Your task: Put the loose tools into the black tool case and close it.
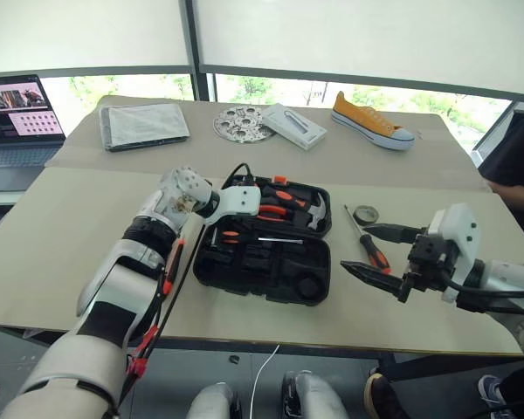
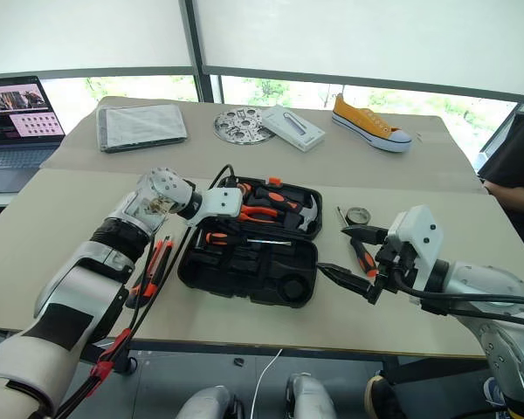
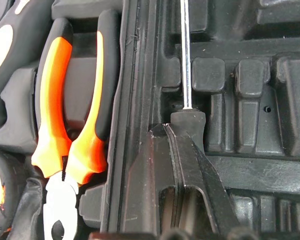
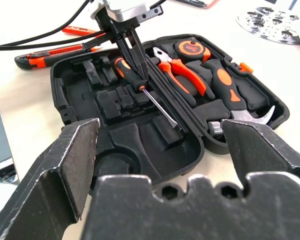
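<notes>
Beige table (image 1: pixel 61 227) carries the open case (image 1: pixel 264 249) mid-frame. Left gripper (image 4: pixel 132 57), shut empty and pressing on a screwdriver (image 4: pixel 135 80), should seat it flat; right gripper (image 1: pixel 371 253) gapes empty.

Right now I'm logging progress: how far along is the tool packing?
Underway. The left gripper is shut empty against one screwdriver inside the open tool case. A second screwdriver, the tape roll and the utility knife lie outside; lid unclosed. The right gripper is open.
</notes>
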